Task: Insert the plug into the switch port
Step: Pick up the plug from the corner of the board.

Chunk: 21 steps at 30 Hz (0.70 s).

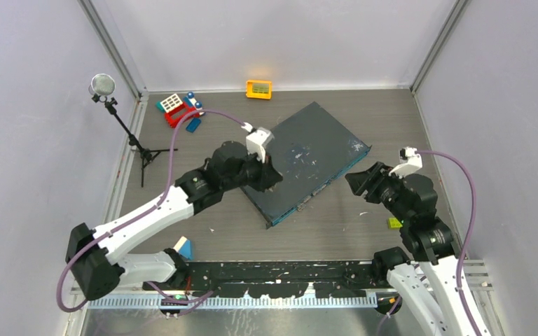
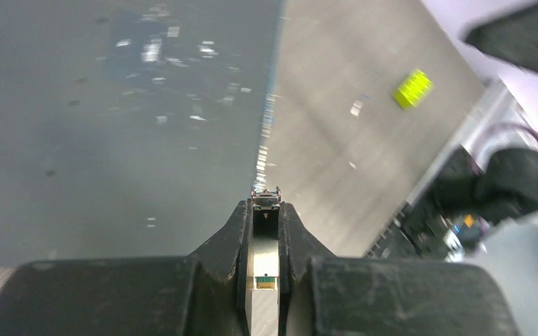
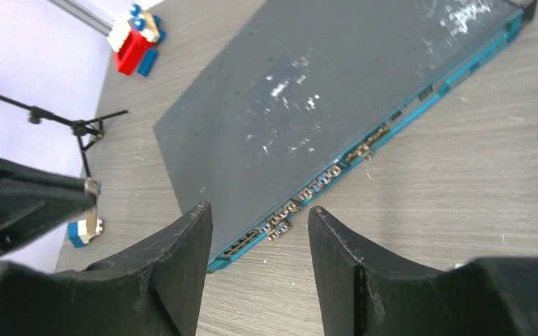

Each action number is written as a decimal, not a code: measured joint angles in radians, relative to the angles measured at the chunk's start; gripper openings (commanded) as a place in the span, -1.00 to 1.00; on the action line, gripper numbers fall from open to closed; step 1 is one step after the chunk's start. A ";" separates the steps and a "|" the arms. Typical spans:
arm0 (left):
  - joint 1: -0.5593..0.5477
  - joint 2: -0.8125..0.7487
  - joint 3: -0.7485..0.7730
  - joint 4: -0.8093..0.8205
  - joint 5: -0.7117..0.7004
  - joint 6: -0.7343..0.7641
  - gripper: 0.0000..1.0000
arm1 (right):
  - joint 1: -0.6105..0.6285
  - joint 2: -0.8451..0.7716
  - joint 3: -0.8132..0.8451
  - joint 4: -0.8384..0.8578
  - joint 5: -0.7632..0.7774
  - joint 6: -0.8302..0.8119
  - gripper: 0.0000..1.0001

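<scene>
Left gripper point(image 2: 265, 207): pressed together on the plug point(image 2: 265, 241), a slim metal piece pinched lengthwise with its tip sticking out ahead of the fingers.
Right gripper point(image 3: 259, 252): partly open and holding nothing, hanging off the table point(image 1: 336, 234) in front of the switch.
Plug position: high over the near-left corner of the switch point(image 1: 315, 150), roughly above its front edge, touching neither the box nor any socket.
Switch port point(image 3: 320, 179): one of a row along the teal front face. The wrist view is too coarse to tell which socket is meant, and some already hold metal modules.
Done: the plug is gripped and near the switch.
Left: lower it to the level of the teal face, turn the tip toward a socket, line it up and push it home.
Edges: the front face runs on a diagonal from near-left to far-right, and the top's sharp front edge lies right below the plug tip.
Open room: a bare strip of table runs along the ports. The right gripper stands at its far-right end, and the green block point(image 1: 394, 222) lies well apart beside the right arm.
Far side: toy blocks point(image 1: 180, 108), orange-yellow box point(image 1: 258, 89) and microphone stand point(image 1: 122, 122) sit well apart from the approach.
</scene>
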 measured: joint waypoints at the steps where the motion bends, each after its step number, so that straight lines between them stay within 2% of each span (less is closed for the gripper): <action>1: -0.024 -0.021 -0.008 0.002 0.024 0.021 -1.00 | 0.000 -0.024 -0.002 0.006 -0.013 -0.005 0.19; 5: -0.082 -0.098 -0.040 0.029 0.124 0.073 -1.00 | 0.000 -0.121 -0.036 0.071 -0.069 -0.018 0.31; 13: -0.084 -0.182 -0.131 0.176 0.217 0.067 -1.00 | 0.000 -0.326 -0.221 0.309 -0.197 0.030 0.62; 17: -0.084 -0.196 -0.169 0.296 0.245 0.027 -1.00 | 0.000 -0.364 -0.309 0.514 -0.276 0.126 0.63; 21: -0.084 -0.196 -0.171 0.398 0.277 0.009 -1.00 | 0.000 -0.295 -0.341 0.744 -0.371 0.242 0.55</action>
